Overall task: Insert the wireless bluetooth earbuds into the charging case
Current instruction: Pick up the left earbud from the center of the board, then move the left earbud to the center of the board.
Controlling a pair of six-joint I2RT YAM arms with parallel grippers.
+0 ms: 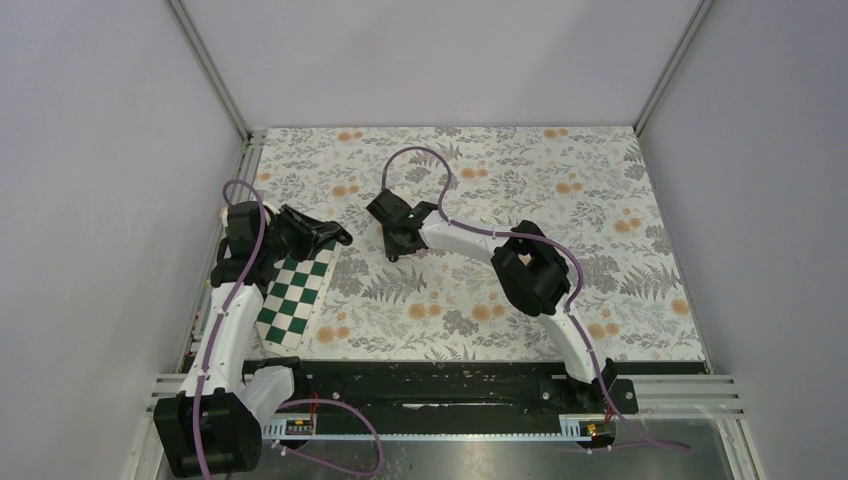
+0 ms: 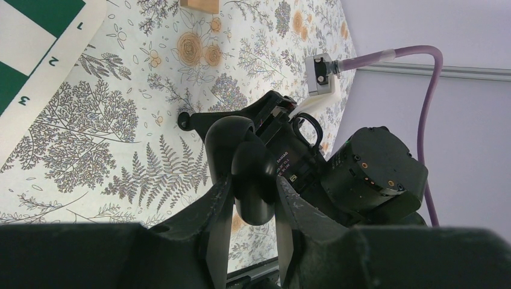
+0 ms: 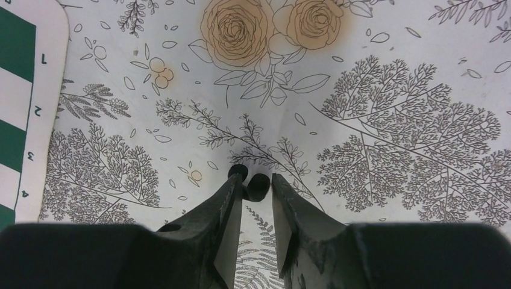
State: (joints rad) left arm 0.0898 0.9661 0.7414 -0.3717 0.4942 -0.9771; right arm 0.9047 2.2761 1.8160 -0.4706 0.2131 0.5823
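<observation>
In the left wrist view my left gripper [image 2: 253, 195] is shut on the charging case [image 2: 258, 165], a black rounded body held off the mat between both fingers. In the top view the left gripper [image 1: 338, 238] sits by the checkerboard's far end. My right gripper [image 3: 257, 180] is down on the floral mat with its fingers part open around one tiny black earbud [image 3: 259, 188]. A second small black rounded bit [image 3: 237, 171] shows just beyond the left fingertip; I cannot tell whether it is another bud or part of the same one. In the top view the right gripper [image 1: 394, 250] is mid-table, close to the left gripper.
A green-and-white checkerboard card [image 1: 295, 290] lies on the mat under the left arm. A small tan piece [image 2: 199, 5] shows at the top edge of the left wrist view. The right arm's wrist [image 2: 373, 171] and purple cable [image 2: 431, 90] fill the space right behind the case.
</observation>
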